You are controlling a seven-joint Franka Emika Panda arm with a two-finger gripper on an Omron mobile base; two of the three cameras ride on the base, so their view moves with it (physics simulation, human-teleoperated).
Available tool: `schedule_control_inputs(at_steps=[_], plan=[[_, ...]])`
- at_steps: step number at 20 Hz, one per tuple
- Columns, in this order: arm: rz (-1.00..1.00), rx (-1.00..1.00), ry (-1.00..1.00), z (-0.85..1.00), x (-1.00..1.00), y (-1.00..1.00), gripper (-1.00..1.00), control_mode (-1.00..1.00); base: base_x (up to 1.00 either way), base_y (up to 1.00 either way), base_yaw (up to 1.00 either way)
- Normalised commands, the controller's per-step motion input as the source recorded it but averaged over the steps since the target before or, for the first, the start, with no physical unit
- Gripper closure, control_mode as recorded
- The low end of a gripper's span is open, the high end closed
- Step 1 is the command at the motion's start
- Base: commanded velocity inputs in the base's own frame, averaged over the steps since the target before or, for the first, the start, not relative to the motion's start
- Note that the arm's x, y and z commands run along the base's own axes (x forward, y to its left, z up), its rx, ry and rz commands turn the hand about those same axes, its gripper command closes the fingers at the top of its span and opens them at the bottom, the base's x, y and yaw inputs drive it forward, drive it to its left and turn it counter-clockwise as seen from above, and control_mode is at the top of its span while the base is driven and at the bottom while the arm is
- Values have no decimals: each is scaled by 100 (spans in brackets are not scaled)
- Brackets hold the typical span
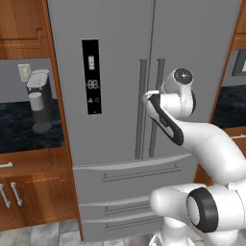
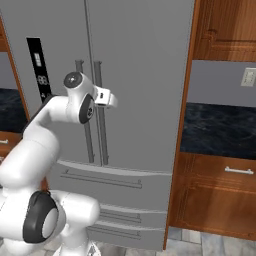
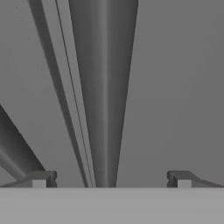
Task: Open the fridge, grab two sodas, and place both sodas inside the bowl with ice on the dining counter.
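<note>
Claw [image 3: 111, 179] spread wide astride the right door's handle [image 3: 105, 87] of the fridge [image 1: 115, 29]; an off-centre squeeze risks slipping off.

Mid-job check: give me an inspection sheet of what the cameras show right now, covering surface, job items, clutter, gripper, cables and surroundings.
Surface: dark counter right of the fridge, nothing seen on it.
Job's things: fridge doors shut; a bar handle stands between the fingertips, not yet gripped.
Clutter: coffee maker on the left counter.
Grippers: gripper open, at the fridge handles.
Cables: nothing seen.
Surroundings: wood cabinets on both sides, wall outlet, tiled floor.
</note>
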Motion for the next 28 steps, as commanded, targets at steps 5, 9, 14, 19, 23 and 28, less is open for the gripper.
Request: schedule_control_inputs(at_steps=[5, 9, 14, 19, 23, 28], plan=[[0, 0, 0, -6, 43, 8, -100, -100, 0, 0, 0], [0, 0, 0, -8, 43, 3, -100, -100, 0, 0, 0], [0, 0, 0, -10, 52, 2, 100, -100, 0, 0, 0], [-1, 0, 0, -7, 7, 0, 100, -100, 0, 0, 0], [-7, 0, 0, 0, -47, -10, 100, -100, 0, 0, 0], [-8, 4, 0, 0, -90, -35, 100, -100, 0, 0, 0]])
